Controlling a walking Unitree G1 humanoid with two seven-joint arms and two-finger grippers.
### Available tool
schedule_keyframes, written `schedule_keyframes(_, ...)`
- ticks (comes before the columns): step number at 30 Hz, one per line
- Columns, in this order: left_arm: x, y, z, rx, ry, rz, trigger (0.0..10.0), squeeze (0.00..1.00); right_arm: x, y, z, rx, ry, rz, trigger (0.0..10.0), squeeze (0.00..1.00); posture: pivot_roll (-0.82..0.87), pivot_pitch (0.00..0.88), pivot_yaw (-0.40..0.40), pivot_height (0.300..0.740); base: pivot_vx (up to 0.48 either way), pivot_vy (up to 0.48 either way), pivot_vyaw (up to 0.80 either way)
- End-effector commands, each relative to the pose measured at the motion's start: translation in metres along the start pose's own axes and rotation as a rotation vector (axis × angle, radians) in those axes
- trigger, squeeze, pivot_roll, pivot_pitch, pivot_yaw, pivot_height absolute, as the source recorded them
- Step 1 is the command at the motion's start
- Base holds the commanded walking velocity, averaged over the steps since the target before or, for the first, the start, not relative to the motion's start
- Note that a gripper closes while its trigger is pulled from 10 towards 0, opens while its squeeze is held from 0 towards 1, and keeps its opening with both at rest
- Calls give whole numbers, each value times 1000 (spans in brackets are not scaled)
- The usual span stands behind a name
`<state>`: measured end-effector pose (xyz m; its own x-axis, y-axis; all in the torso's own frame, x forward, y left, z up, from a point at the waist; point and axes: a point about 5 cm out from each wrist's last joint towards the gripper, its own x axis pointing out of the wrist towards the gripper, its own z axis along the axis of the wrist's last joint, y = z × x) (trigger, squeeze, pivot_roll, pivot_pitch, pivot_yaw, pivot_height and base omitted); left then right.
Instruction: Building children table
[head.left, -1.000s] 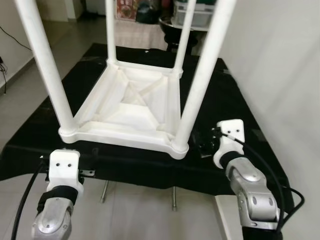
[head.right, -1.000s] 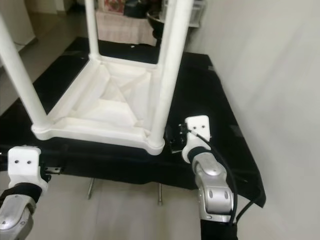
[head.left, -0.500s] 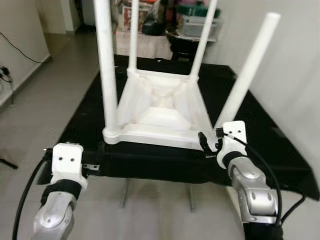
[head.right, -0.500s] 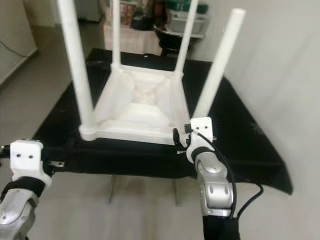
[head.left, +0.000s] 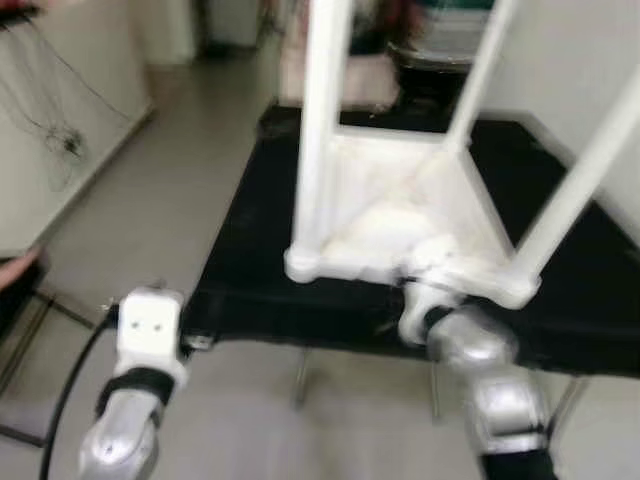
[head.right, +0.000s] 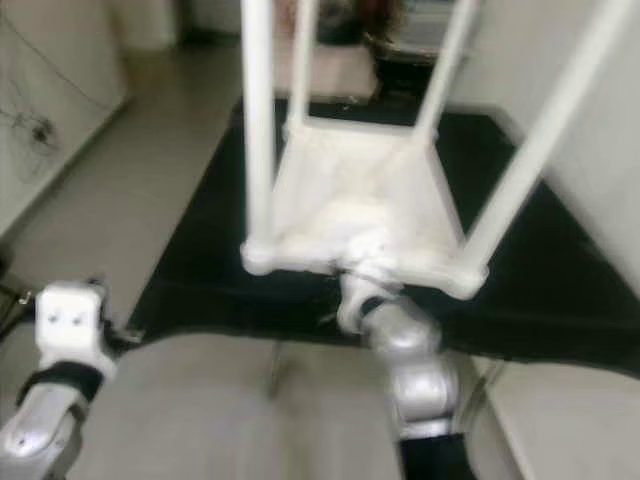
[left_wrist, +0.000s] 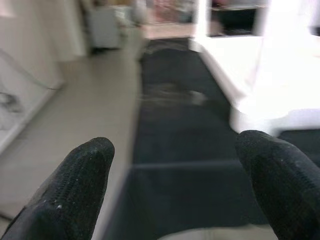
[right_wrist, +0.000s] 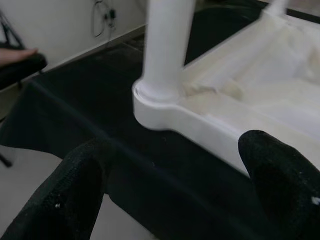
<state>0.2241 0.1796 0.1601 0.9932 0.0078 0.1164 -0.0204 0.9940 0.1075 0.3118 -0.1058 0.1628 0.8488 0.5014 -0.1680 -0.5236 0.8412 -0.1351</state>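
Note:
A white plastic children's table (head.left: 400, 215) lies upside down on a black-covered work table (head.left: 250, 230), its four legs pointing up. My right gripper (right_wrist: 177, 150) is open at the white table's near rim, between the two front legs (head.left: 318, 130). One front corner and its leg (right_wrist: 167, 45) lie just beyond the black fingers (right_wrist: 82, 175), with no contact visible. My left gripper (left_wrist: 175, 150) is open with nothing between its fingers. It hovers by the near left edge of the black cover (left_wrist: 175, 130), left of the white table (left_wrist: 250, 65). The left wrist (head.left: 150, 325) is low on the left.
Grey floor (head.left: 150, 170) runs along the left of the work table, with cables on the left wall (head.left: 60, 140). Something skin-coloured, perhaps a person's hand (right_wrist: 15, 54), rests on a dark seat at the left edge. Blurred clutter stands behind the table. A pale wall lies to the right.
The whole picture has swung and blurred, so the camera moved. Against the white table, my right gripper has shifted from the front right corner leftward along the near rim. Both stay open.

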Motion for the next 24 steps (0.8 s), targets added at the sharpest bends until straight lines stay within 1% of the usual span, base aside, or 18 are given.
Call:
schedule_keyframes(1,-2,-3,-5,-4,25,-13,10000,0,3,-5,1,-2,19,4,10000,0,-50,77,-90,740,0,0,0)
schedule_keyframes(2,-3,-2,-8,-4,36,-12,10000,0,12,-8,2,-16,45,11,10000,0,-44,77,-92,740,0,0,0)
schedule_keyframes(5,-4,-1,-9,-5,40,-9,10000,0,15,-10,4,-20,52,12,10000,0,-44,77,-92,740,0,0,0)
schedule_keyframes(7,-5,0,-9,-6,40,1,10000,0,23,-19,12,-21,33,-15,10000,0,-34,76,-101,740,0,0,0)
schedule_keyframes(9,-6,0,-9,-5,39,11,10000,0,25,-26,16,0,14,-54,10000,0,-33,76,-102,740,0,0,0)
schedule_keyframes(13,-7,-1,-9,-8,40,15,10000,0,24,-24,11,-2,22,-53,10000,0,-33,74,-101,740,0,0,0)
schedule_keyframes(15,-7,0,-10,-13,41,17,10000,0,24,-21,7,-13,30,-37,10000,0,-34,74,-100,740,0,0,0)
schedule_keyframes(16,-7,-1,-10,-18,44,12,10000,0,23,-19,3,-37,39,-25,10000,0,-32,73,-96,740,0,0,0)
schedule_keyframes(17,-8,-1,-11,-22,48,4,10000,0,24,-17,1,-81,48,6,10000,0,-33,71,-89,740,0,0,0)
schedule_keyframes(18,-8,-1,-11,-22,48,4,10000,0,24,-17,1,-81,48,6,10000,0,-33,71,-89,740,0,0,0)
schedule_keyframes(20,-7,-2,-12,-26,53,-19,10000,0,30,-14,-1,-137,95,98,10000,0,-36,70,-83,740,0,0,0)
schedule_keyframes(21,-7,-3,-12,-26,55,-33,10000,0,35,-15,2,-152,117,130,10000,0,-32,69,-78,740,0,0,0)
schedule_keyframes(23,-7,-4,-12,-27,56,-42,10000,0,38,-16,4,-157,131,146,10000,0,-32,69,-78,740,0,0,0)
schedule_keyframes(24,-8,-5,-12,-27,58,-53,10000,0,45,-21,8,-150,152,140,10000,0,-29,72,-79,740,0,0,0)
